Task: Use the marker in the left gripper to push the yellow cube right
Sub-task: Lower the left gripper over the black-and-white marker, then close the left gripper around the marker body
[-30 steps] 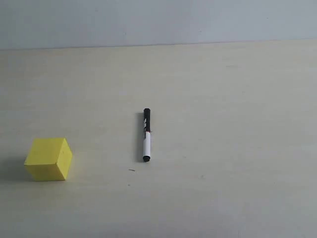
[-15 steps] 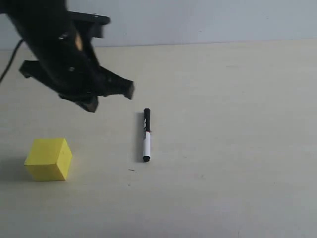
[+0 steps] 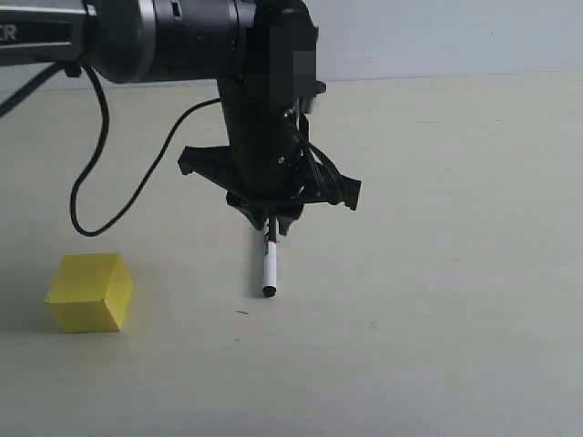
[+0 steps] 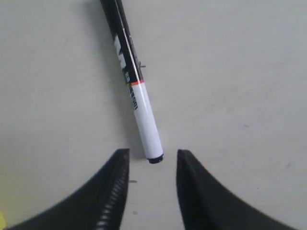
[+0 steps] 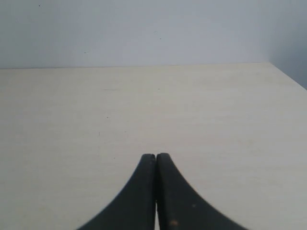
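The marker [image 3: 270, 267] lies flat on the table, its white barrel pointing toward the front edge, its black cap half hidden under my left gripper [image 3: 271, 221]. That gripper hangs open just over the marker. In the left wrist view the marker [image 4: 135, 88] lies loose ahead of the left gripper [image 4: 153, 152], with its white end between the two fingertips [image 4: 117, 177] and touching neither. The yellow cube [image 3: 89, 291] sits far to the left of the marker, untouched. My right gripper [image 5: 156, 156] is shut on nothing above bare table.
The pale table [image 3: 437, 273] runs back to a grey wall [image 3: 437, 36]. The left arm's black cable [image 3: 100, 173] loops down over the table behind the cube. The table's right edge [image 5: 288, 76] shows in the right wrist view.
The left arm came in from the upper left and now hangs over the marker's black half. Marker and cube have not moved.
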Controlling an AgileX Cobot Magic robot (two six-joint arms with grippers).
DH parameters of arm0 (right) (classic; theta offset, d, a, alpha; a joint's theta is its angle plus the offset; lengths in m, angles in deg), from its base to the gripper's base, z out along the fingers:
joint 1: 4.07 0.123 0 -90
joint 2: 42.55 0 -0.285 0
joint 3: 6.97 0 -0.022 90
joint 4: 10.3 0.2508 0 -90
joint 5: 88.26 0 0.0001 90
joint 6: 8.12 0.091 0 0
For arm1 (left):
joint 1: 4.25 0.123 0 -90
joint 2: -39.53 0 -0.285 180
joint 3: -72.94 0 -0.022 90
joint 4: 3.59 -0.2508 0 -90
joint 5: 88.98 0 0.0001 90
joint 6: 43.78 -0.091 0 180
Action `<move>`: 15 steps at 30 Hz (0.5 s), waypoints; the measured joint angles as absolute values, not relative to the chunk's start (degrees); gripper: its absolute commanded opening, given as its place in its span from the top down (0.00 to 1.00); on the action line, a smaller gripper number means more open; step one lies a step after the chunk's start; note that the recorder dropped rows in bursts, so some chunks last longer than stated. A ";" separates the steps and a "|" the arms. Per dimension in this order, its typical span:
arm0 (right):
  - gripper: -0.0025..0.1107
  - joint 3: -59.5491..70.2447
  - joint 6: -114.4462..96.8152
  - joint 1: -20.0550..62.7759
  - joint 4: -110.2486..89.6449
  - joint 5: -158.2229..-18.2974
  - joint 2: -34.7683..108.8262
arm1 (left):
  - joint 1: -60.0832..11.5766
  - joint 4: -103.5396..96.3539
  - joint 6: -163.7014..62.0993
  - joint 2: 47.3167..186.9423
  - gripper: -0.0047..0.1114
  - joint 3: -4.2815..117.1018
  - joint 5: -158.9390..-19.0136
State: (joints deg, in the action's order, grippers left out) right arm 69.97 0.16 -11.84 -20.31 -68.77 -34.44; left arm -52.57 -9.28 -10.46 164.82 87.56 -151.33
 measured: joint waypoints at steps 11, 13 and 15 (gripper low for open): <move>0.98 69.97 0.16 -11.84 -20.31 -68.77 -34.44 | -51.50 -8.99 -6.79 171.35 0.48 87.86 -148.11; 0.98 69.97 0.16 -11.84 -20.31 -68.77 -34.44 | -51.16 -8.99 -6.24 172.19 0.48 87.86 -147.99; 0.98 69.97 0.16 -11.84 -20.31 -68.77 -34.44 | -50.47 -8.46 -5.84 172.74 0.48 87.86 -147.99</move>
State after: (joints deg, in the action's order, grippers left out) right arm 69.97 0.16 -11.84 -20.31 -68.77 -34.44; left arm -50.47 -8.46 -5.84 172.74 87.86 -147.99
